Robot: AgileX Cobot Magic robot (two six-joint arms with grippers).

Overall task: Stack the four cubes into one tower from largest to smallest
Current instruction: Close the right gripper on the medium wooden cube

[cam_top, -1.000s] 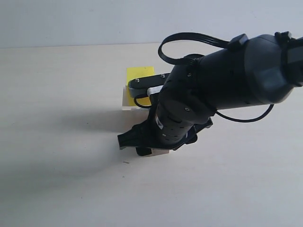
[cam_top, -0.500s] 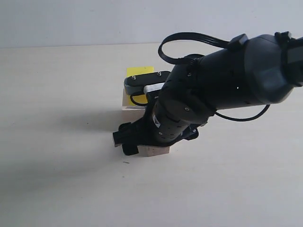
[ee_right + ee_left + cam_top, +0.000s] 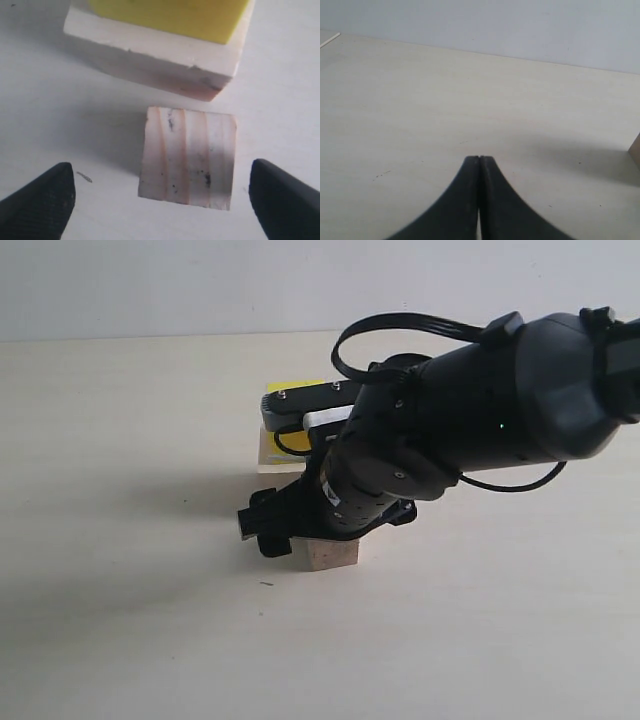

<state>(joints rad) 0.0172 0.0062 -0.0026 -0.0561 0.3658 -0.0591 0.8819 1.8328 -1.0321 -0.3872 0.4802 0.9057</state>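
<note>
A bright yellow cube (image 3: 170, 12) sits on the largest pale wood cube (image 3: 150, 47); the exterior view shows them as the yellow cube (image 3: 295, 386) on the pale cube (image 3: 270, 452) behind my right arm. A smaller speckled wood cube (image 3: 187, 157) stands on the table just in front of that stack, and the exterior view has the same speckled cube (image 3: 330, 552). My right gripper (image 3: 160, 182) is open wide over it, with a clear gap to each finger. My right gripper (image 3: 300, 530) is mostly hidden under the wrist. My left gripper (image 3: 479, 160) is shut, empty, above bare table.
The pale tabletop (image 3: 120, 540) spreads all round the cubes, with a light wall (image 3: 150, 280) behind it. A brownish edge (image 3: 636, 149) shows at the border of the left wrist view. The bulky right arm (image 3: 480, 390) covers part of the stack.
My right gripper has opened wider, and the wrist has drawn up and back, uncovering more of the speckled cube. The cubes stay where they were.
</note>
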